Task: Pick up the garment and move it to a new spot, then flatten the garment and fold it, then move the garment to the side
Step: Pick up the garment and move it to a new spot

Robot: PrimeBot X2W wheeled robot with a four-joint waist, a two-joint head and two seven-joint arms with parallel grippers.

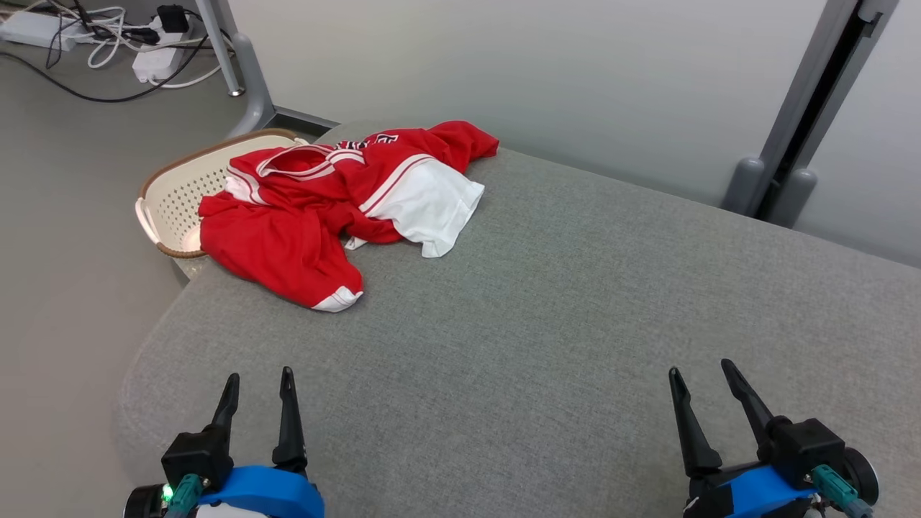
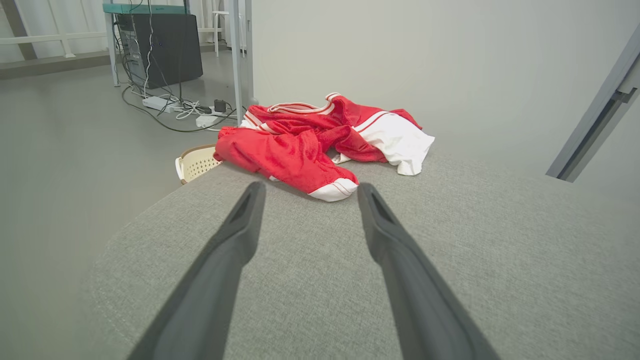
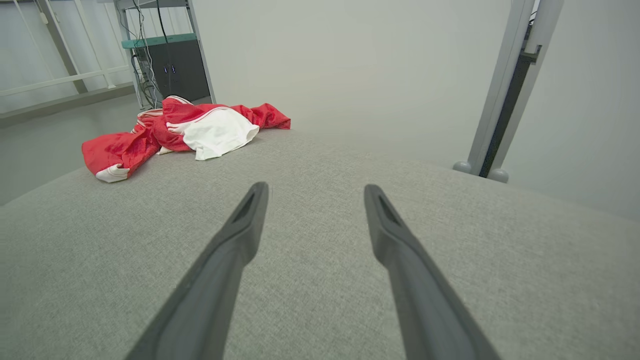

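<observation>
The garment [image 1: 302, 230] is a red jersey with white trim and a white panel. It lies crumpled in a loose heap on the grey fabric-covered tabletop [image 1: 561, 309], at the far corner straight ahead of the left claw [image 1: 259, 374]. One red sleeve with a white cuff [image 1: 338, 300] spreads back toward that claw and is the part closest to it, though bare fabric lies between them. The striped collar sits at the far side of the heap, and the white panel lies on the side toward the right claw [image 1: 699, 367]. In the left wrist view the garment [image 2: 290, 150] sits just beyond the left claw [image 2: 310, 186], with the cuff between the lines of its two fingers. In the right wrist view the garment [image 3: 150, 135] is well ahead and off to the left of the right claw [image 3: 315, 186].

Both claws are spread wide and hold nothing. They sit at the near edge of the tabletop, well apart from each other, fingers pointing forward.

A cream perforated basket [image 1: 173, 194] with a brown rim stands raised beside the table's far left corner, beyond and to the left of the left claw. The garment's edge hangs over its rim. Farther on, white power strips and tangled cables [image 1: 155, 65] lie on the floor. A grey upright post [image 1: 799, 108] stands against the pale wall ahead of the right claw.
</observation>
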